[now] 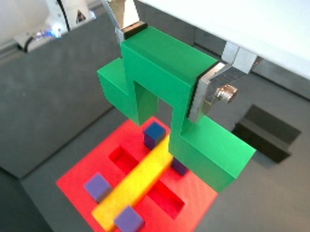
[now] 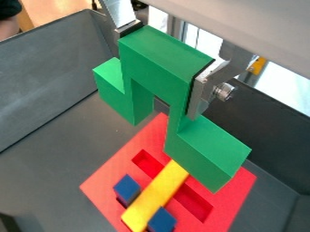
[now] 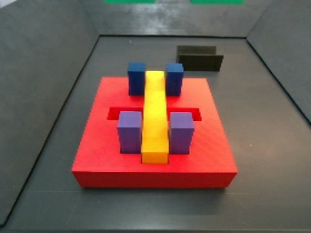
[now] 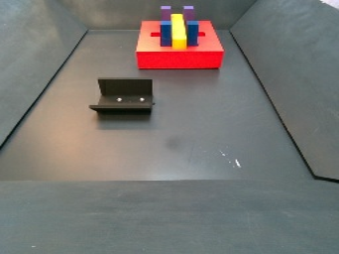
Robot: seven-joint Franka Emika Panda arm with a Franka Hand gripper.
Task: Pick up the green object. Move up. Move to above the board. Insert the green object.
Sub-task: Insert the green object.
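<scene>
My gripper point(image 1: 165, 63) is shut on the green object point(image 1: 164, 86), with its silver fingers point(image 1: 208, 91) clamped on the two sides of the tall middle block. Both wrist views show this; the gripper point(image 2: 166, 59) holds the green object point(image 2: 158, 82) in the air above the board point(image 1: 115, 149). The red board point(image 2: 121, 177) lies below, bearing a yellow bar point(image 1: 140, 186) and blue and purple cubes. In both side views the board point(image 3: 152, 168) point(image 4: 179, 58) shows with its yellow bar point(image 3: 155, 114). The gripper is out of those views; only a green strip point(image 3: 170, 2) shows at one edge.
The fixture point(image 4: 123, 96) stands on the dark floor apart from the board; it also shows in a side view point(image 3: 201, 59) and a wrist view point(image 1: 266, 131). Dark sloping walls point(image 4: 40, 79) ring the floor.
</scene>
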